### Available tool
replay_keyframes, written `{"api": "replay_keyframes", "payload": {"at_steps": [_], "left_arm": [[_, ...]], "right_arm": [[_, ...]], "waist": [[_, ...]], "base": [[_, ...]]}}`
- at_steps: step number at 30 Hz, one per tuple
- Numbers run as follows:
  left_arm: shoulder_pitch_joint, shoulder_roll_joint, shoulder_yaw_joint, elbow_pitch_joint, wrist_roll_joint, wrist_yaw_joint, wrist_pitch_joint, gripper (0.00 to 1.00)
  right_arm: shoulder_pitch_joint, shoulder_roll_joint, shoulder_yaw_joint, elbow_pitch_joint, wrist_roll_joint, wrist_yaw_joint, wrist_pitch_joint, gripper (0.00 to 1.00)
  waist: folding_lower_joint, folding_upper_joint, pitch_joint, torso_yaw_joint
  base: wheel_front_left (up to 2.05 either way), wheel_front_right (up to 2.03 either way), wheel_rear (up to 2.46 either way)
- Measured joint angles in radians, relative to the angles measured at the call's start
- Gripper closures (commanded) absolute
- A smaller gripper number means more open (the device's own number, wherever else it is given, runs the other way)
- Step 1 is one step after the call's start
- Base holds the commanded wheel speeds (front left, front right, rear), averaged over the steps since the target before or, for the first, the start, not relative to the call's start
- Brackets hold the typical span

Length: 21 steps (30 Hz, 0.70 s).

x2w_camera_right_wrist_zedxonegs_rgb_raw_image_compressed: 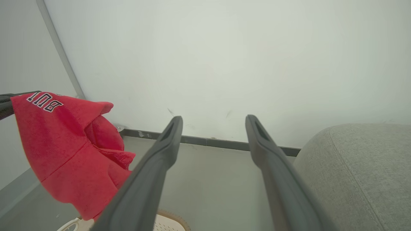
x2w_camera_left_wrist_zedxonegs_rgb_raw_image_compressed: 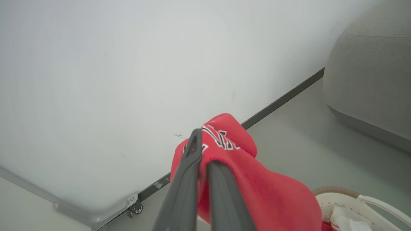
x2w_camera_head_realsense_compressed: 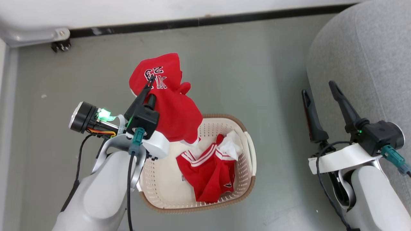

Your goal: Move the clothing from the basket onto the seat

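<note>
- Head view: the left gripper [x2w_camera_head_realsense_compressed: 150,85] is clamped on a red garment [x2w_camera_head_realsense_compressed: 173,109], which hangs free from its fingers, above and partly beyond the far rim of the basket [x2w_camera_head_realsense_compressed: 249,150].
- The garment's lower folds hang behind the left gripper's wrist and cover part of the basket's far-left rim.
- Below and to the right of that gripper, the other red clothing [x2w_camera_head_realsense_compressed: 208,173], with white stripes, lies crumpled inside the basket. A white piece [x2w_camera_head_realsense_compressed: 231,145] sits against it; it may be part of the same garment, but the folds hide the join.
- Left wrist view: the left gripper [x2w_camera_left_wrist_zedxonegs_rgb_raw_image_compressed: 203,150] has its two fingers pressed close with the red garment [x2w_camera_left_wrist_zedxonegs_rgb_raw_image_compressed: 273,195] bunched around them, and one fingertip is buried in the cloth. The white lettering is folded and cannot be read whole.
- The basket [x2w_camera_left_wrist_zedxonegs_rgb_raw_image_compressed: 340,196] is cut off at the lower right corner, and the seat [x2w_camera_left_wrist_zedxonegs_rgb_raw_image_compressed: 369,80] stands well apart to the right.
- Right wrist view: the right gripper [x2w_camera_right_wrist_zedxonegs_rgb_raw_image_compressed: 214,119] is spread wide and holds nothing. The seat [x2w_camera_right_wrist_zedxonegs_rgb_raw_image_compressed: 362,173] is just to its right, and the red garment [x2w_camera_right_wrist_zedxonegs_rgb_raw_image_compressed: 70,154] hangs to its left.
- Beneath the right gripper's fingers only a sliver of the basket [x2w_camera_right_wrist_zedxonegs_rgb_raw_image_compressed: 167,222] shows.
- In the head view, the right gripper [x2w_camera_head_realsense_compressed: 318,89] stands beside the seat [x2w_camera_head_realsense_compressed: 369,48], well apart from the basket.
</note>
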Motion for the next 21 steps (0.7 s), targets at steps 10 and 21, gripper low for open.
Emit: {"api": "replay_keyframes", "payload": {"at_steps": [10, 21], "left_arm": [[0.028, 0.015, -0.003, -0.05, -0.016, -0.032, 0.0, 1.0], [0.046, 0.031, -0.028, -0.093, -0.023, -0.075, 0.0, 1.0]], "right_arm": [[0.039, -0.028, 0.089, 0.041, 0.0, 0.0, 0.0, 0.0], [0.088, -0.091, 0.235, 0.054, 0.012, 0.0, 0.027, 0.0]], "waist": [[-0.0001, 0.0, -0.107, 0.023], [-0.0001, 0.0, -0.213, 0.043]], "base": [[0.0, 0.0, 0.0], [0.0, 0.0, 0.0]]}}
